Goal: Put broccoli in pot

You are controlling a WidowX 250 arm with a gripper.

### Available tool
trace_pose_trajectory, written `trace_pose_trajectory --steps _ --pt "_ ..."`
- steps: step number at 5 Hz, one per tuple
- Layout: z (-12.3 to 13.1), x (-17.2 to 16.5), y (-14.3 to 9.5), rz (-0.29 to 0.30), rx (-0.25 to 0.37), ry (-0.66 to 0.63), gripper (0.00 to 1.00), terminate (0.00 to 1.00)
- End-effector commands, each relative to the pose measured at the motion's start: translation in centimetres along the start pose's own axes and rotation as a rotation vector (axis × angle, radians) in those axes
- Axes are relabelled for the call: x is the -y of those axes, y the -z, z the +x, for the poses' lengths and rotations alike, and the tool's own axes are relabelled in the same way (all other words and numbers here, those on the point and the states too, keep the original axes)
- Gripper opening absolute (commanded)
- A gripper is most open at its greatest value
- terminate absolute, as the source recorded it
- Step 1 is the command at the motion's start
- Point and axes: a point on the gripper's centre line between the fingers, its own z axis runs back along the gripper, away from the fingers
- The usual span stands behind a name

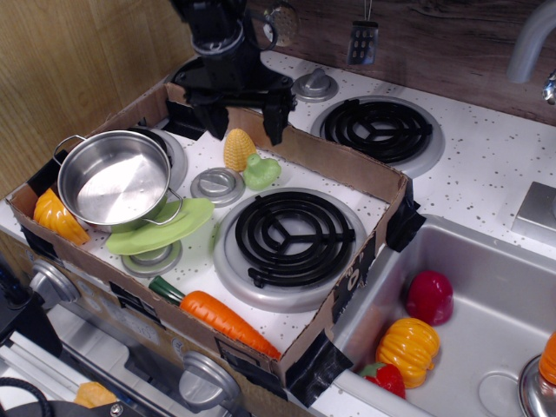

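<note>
- Pincer hangs with its two black fingers spread wide, nothing between them; I see it above the back wall of the cardboard box, over the corn.
- Broccoli, pale green and bumpy, lies on the speckled stove top inside the box, touching the right side of the yellow corn and just beside a small grey knob.
- Pot sits at the left of the box, empty as far as I can see, resting partly on the light-green plate; well apart from the broccoli.
- Black burner fills the middle of the box; a carrot lies along the front wall.
- Orange toy is wedged in the left corner beside the pot.
- Sink at right holds a red piece and a yellow-orange piece.
</note>
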Motion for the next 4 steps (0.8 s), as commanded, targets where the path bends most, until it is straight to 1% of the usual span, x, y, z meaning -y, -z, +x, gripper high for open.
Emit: trace_pose_trajectory --steps 1,2,3,4 --pt "-0.13 -0.32 -0.80 0.027 0.059 -0.047 1.00 0.00" --pt "-0.05 0.19 -0.49 0.000 0.058 -0.042 1.00 0.00" --pt "0.43 0.44 -0.76 -0.003 0.055 -0.033 1.00 0.00" --pt "0.44 0.67 -0.41 -0.015 0.060 -0.033 1.00 0.00"
